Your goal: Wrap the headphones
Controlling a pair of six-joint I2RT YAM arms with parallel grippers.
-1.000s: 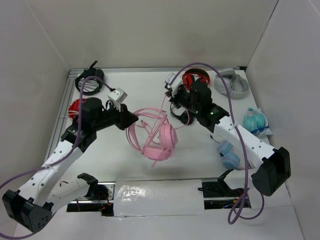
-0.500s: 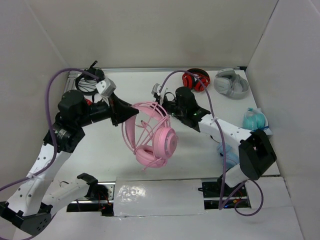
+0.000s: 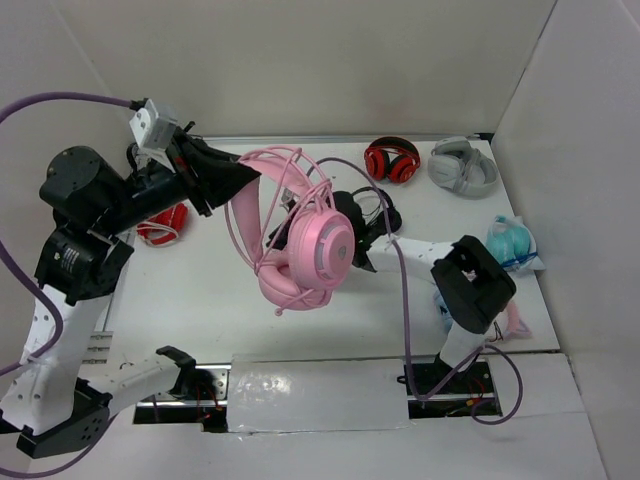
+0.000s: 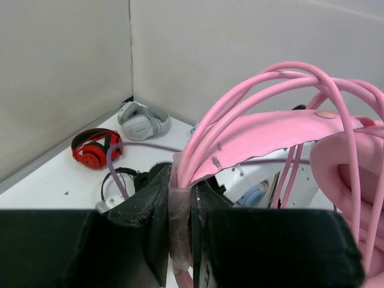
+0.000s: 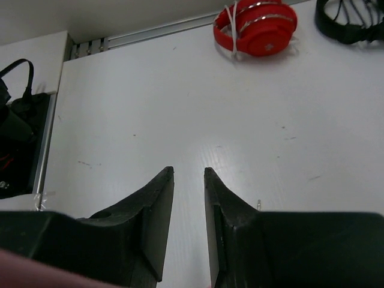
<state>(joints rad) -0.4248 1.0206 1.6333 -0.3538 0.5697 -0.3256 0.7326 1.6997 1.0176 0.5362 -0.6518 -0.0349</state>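
The pink headphones (image 3: 320,245) hang in the air above the middle of the table, headband up and cups down. My left gripper (image 3: 243,176) is shut on the headband and the thin pink cable strands. In the left wrist view, the pink strands and band (image 4: 282,129) are pinched between the fingers of that gripper (image 4: 183,177). My right gripper (image 5: 189,173) is empty, its jaws a narrow gap apart, low over the bare white table. In the top view it is mostly hidden behind the headphones, and only its arm (image 3: 420,250) shows.
Red-and-black headphones (image 3: 391,160) and grey headphones (image 3: 463,165) lie at the back right. A teal pair (image 3: 512,242) is at the right edge. Another red pair (image 3: 160,222) is at the left, also in the right wrist view (image 5: 258,27) beside a black pair (image 5: 354,18).
My left arm has lifted the pink headphones higher, toward the camera. My right arm has folded back and swung left, so its gripper now sits beneath the headphones.
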